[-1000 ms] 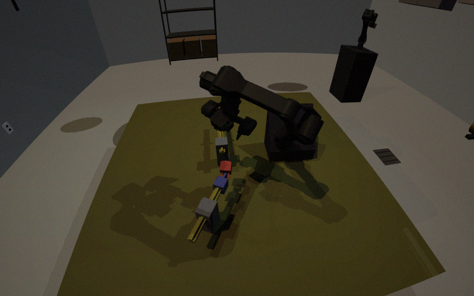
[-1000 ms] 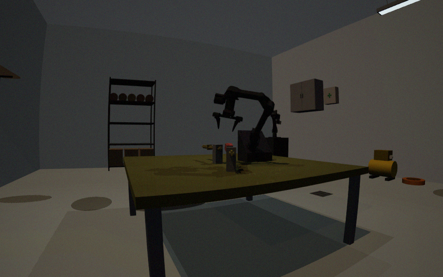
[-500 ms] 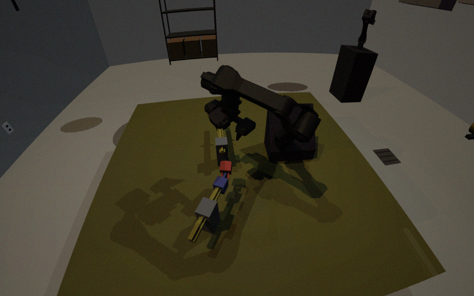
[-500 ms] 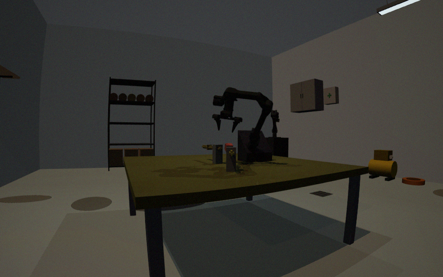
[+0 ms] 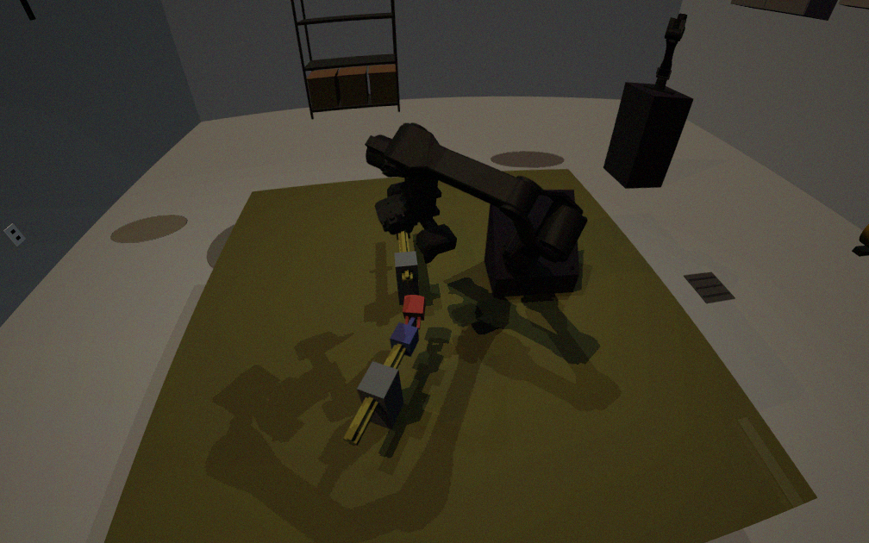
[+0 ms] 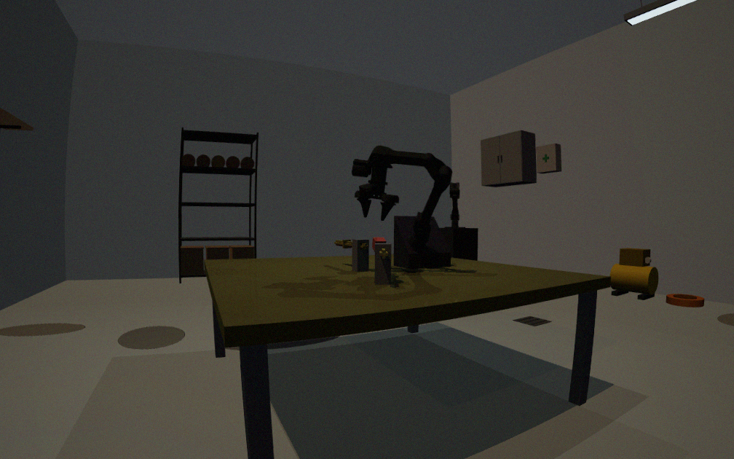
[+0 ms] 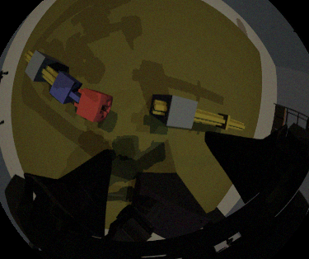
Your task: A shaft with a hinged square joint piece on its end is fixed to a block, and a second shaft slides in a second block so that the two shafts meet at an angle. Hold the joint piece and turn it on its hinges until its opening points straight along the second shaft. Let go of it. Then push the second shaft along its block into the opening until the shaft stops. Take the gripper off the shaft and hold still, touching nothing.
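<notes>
The red joint piece (image 5: 413,305) (image 6: 379,240) (image 7: 92,105) hangs by its hinge on a blue block (image 5: 404,335) (image 7: 65,87) at the end of the first yellow shaft (image 5: 359,421) (image 7: 49,75). This shaft runs through the grey fixed block (image 5: 379,381) (image 6: 382,271) (image 7: 35,66). The red piece's dark opening faces the second grey block (image 5: 406,260) (image 6: 360,259) (image 7: 182,112); exact alignment cannot be told. The second yellow shaft (image 6: 344,243) (image 7: 209,117) sticks out mostly behind its block, its short front end apart from the red piece. My gripper (image 6: 374,217) (image 7: 159,145) is open and empty, above the second shaft's block.
The olive table top (image 5: 593,472) (image 6: 301,311) (image 7: 180,49) carries the blocks and my arm's dark base (image 5: 532,273) (image 6: 406,237). The base stands right of the second block in the top view. A shelf rack (image 5: 350,62) (image 6: 218,169) stands off the table in the background.
</notes>
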{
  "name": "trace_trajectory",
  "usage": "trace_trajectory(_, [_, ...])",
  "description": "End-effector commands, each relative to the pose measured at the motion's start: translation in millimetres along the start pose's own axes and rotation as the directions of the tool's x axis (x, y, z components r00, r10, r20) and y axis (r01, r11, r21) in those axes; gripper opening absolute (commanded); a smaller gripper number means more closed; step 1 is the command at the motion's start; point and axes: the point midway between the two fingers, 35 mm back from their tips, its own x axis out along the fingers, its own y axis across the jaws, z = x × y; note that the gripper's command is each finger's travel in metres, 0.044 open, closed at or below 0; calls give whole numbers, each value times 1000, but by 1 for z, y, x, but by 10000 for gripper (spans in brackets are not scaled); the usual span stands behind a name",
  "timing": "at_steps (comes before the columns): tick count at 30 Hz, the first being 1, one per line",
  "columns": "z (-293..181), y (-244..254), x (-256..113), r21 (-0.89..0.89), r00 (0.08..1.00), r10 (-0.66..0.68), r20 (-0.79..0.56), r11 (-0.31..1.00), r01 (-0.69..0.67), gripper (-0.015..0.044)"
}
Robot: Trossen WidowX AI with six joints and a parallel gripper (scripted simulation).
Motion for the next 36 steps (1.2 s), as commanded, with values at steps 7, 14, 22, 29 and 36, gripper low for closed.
trace_trajectory(7, [0, 0, 4, 298, 1000, -5, -23, 955, 11, 440])
trace_trajectory(14, [0, 1, 6, 480, 999, -7, -34, 877, 23, 440])
trace_trajectory(22, [1, 1, 8, 665, 999, -10, -46, 746, 38, 440])
trace_trajectory(29, [1, 1, 10, 799, 998, -13, -56, 599, 53, 440])
trace_trajectory(36, [1, 2, 11, 901, 998, -16, -66, 429, 67, 440])
